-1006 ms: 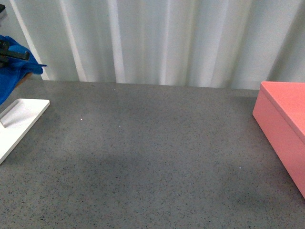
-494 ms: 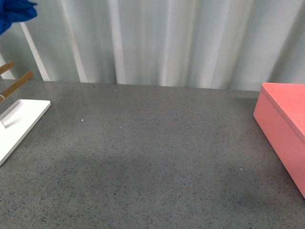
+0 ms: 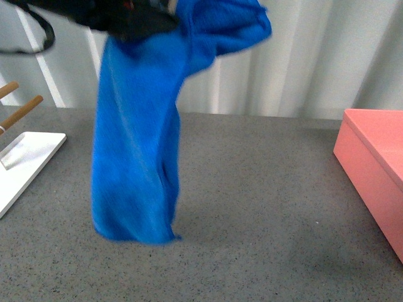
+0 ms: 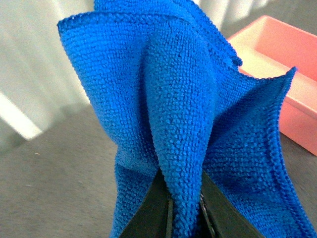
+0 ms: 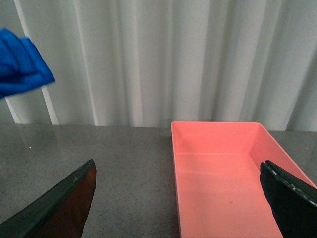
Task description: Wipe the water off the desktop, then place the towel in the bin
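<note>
The royal-blue towel (image 3: 135, 157) hangs in a long fold from my left gripper (image 3: 165, 20) at the top of the front view, its lower end just above the speckled dark grey desktop (image 3: 264, 207). In the left wrist view the gripper (image 4: 185, 218) is shut on a pinched ridge of the towel (image 4: 178, 124). The salmon-pink bin (image 3: 371, 170) stands at the right edge, open and empty (image 5: 213, 124). My right gripper (image 5: 181, 198) is open and empty, above the bin's near end. A corner of the towel (image 5: 22, 69) shows in the right wrist view.
A flat white tray (image 3: 25, 163) with wooden pegs (image 3: 22, 112) lies at the left edge of the desktop. White pleated curtains (image 3: 302, 56) close off the back. The bin's wall also shows in the left wrist view (image 4: 297, 114).
My left arm has swung in from the far upper left toward the middle, carrying the towel. The towel now hangs over the desktop's left-centre. The bin and tray have not moved.
</note>
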### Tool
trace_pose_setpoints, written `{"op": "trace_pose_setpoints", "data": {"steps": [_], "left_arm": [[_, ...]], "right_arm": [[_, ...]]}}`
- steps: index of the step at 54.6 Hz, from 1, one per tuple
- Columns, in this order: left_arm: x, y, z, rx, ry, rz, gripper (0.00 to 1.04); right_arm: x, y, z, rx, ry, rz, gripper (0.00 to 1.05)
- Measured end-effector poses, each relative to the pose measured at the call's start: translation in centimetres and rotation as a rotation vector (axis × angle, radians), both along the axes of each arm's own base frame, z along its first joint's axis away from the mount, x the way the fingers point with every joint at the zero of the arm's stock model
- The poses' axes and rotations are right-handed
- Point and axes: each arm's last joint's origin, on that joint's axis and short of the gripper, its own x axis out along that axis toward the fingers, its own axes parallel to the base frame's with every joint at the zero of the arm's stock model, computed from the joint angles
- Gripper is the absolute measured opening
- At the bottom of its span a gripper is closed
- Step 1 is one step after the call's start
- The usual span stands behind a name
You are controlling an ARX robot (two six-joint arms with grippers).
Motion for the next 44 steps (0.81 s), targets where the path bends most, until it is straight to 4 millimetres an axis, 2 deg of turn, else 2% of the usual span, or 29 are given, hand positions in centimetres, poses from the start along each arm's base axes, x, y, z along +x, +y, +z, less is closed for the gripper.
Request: {"op": "trace_pose_setpoints", "data": {"steps": [6,10,27,36,44], "left_arm": [[-1.2,-1.5,-2.0,-0.037,0.055,-0.100,0.05],[-1.7,-2.3,-2.3,-0.081,0.068,-0.155,0.05],[-3.1,-6.1,-0.3,-0.379,0.115,-0.317,0.05],[-3.1,-7.2,0.7,-0.504,0.151,-0.326,0.05],[-2.8,-7.8,0.4,-0.565,0.199,-0.301,0.05]], "right_arm": [[0.0,0.0,0.0,0.000,0.000,0.000,0.98],[0.0,0.0,0.0,0.000,0.000,0.000,0.98],[0.0,0.0,0.0,0.000,0.000,0.000,0.98],[0.0,0.0,0.0,0.000,0.000,0.000,0.98],[0.0,0.0,0.0,0.000,0.000,0.000,0.98]]}}
